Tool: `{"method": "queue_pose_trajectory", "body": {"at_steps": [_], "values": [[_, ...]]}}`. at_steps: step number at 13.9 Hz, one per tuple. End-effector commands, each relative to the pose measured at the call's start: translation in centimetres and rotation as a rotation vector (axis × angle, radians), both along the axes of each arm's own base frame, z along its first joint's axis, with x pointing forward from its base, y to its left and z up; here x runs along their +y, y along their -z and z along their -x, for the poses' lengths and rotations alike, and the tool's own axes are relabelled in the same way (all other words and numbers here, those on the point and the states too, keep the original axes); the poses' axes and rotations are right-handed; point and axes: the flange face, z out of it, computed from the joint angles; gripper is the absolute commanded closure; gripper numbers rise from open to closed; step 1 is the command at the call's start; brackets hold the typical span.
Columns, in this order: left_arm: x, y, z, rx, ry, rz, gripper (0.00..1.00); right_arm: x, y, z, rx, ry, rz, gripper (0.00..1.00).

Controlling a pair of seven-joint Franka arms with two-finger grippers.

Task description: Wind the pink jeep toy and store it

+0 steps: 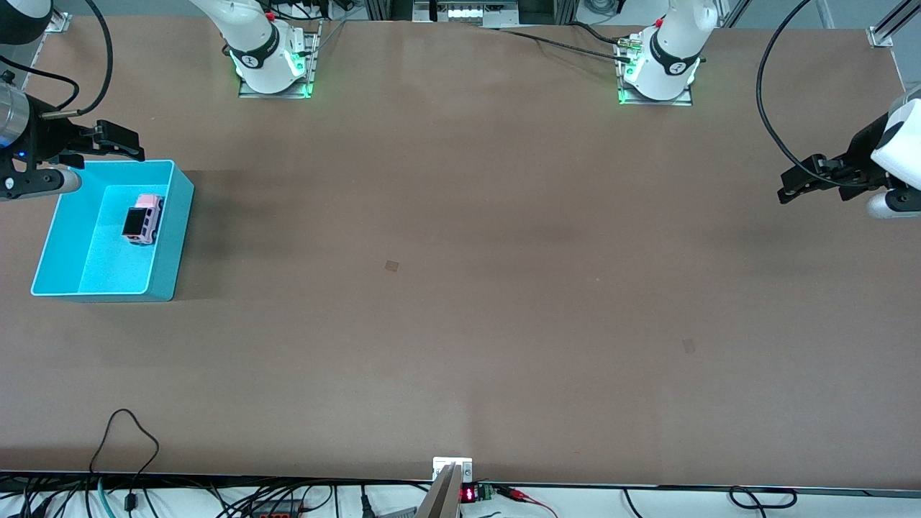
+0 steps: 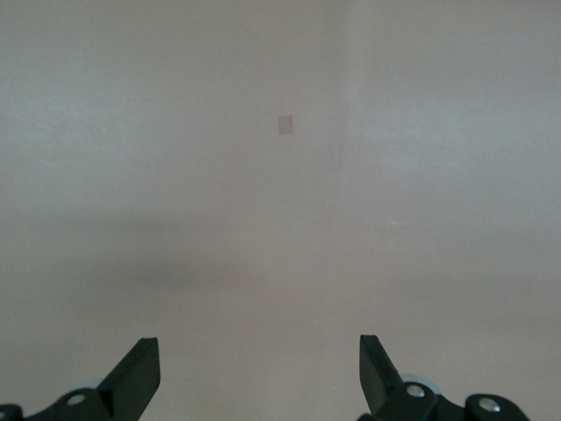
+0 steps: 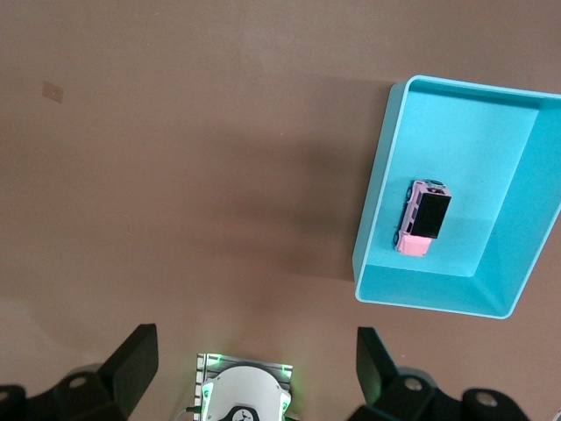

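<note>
The pink jeep toy (image 1: 144, 218), light pink with a black roof, lies inside the turquoise bin (image 1: 176, 237) at the right arm's end of the table. It also shows in the right wrist view (image 3: 422, 219), on the bin's floor (image 3: 375, 202). My right gripper (image 1: 137, 147) is open and empty, up in the air over the bin's rim on the robots' side; its own view shows the jaws wide apart (image 3: 257, 351). My left gripper (image 1: 788, 185) is open and empty, over bare table at the left arm's end (image 2: 259, 364).
The right arm's base (image 3: 244, 395) shows between the right gripper's jaws. A small pale patch (image 1: 391, 265) marks the brown table near its middle and shows in the left wrist view (image 2: 286, 124). Cables run along the table's front edge.
</note>
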Motion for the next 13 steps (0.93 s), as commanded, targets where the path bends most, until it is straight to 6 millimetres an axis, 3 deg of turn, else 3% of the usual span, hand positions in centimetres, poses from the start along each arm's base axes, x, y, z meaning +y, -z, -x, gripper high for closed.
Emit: {"method": "queue_pose_trajectory", "body": {"at_steps": [1, 5, 8, 13], "values": [[0.0, -0.5, 0.7, 0.004, 0.021, 0.001, 0.00, 0.0, -0.4, 0.2, -0.004, 0.019, -0.004, 0.00], [-0.1, -0.6, 0.7, 0.001, 0.022, 0.000, 0.00, 0.3, -0.6, 0.0, -0.022, 0.132, 0.020, 0.00], [-0.1, -0.6, 0.7, 0.003, 0.029, -0.002, 0.00, 0.4, -0.7, -1.0, -0.089, 0.129, 0.009, 0.00], [0.1, -0.7, 0.6, -0.009, 0.067, 0.000, 0.00, 0.6, -0.6, -1.0, -0.086, 0.125, 0.005, 0.00]]}}
